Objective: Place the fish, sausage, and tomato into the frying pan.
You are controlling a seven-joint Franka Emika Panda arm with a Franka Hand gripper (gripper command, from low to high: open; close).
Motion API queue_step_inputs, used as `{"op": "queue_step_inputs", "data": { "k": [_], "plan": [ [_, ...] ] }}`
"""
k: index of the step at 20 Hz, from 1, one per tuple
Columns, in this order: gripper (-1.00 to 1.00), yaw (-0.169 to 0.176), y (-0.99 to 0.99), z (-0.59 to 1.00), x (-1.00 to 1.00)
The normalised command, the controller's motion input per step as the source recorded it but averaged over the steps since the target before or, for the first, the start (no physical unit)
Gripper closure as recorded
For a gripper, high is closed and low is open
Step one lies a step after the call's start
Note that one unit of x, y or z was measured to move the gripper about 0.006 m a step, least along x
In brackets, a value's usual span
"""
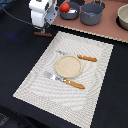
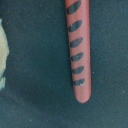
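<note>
The sausage [image 1: 42, 34], a thin red-brown rod, lies on the dark table just off the placemat's far left corner. In the wrist view it [image 2: 77, 50] runs down from the top edge, with dark grill marks along it. My gripper [image 1: 44, 26] hangs right above it, apart from it, and looks open and empty; its fingers do not show in the wrist view. The tomato [image 1: 65, 7], a glossy red ball, sits in the frying pan [image 1: 72, 14] on the brown board at the back. The fish is not in view.
A taller grey pot [image 1: 93, 15] stands beside the pan, and a tan bowl [image 1: 123, 17] is at the exterior view's right edge. A striped placemat [image 1: 35, 82] holds a tan plate [image 1: 67, 66] and two orange-handled utensils [image 1: 88, 58]. A pale edge [image 2: 2, 55] shows in the wrist view.
</note>
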Motion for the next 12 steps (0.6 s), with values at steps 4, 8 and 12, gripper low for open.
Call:
{"op": "queue_step_inputs", "data": {
  "k": [4, 8, 12],
  "plan": [
    [-1.00, 0.000, -0.02, -0.51, -0.41],
    [1.00, 0.000, -0.04, -0.47, -0.39],
    [1.00, 0.000, -0.05, -0.45, -0.40]
  ]
}}
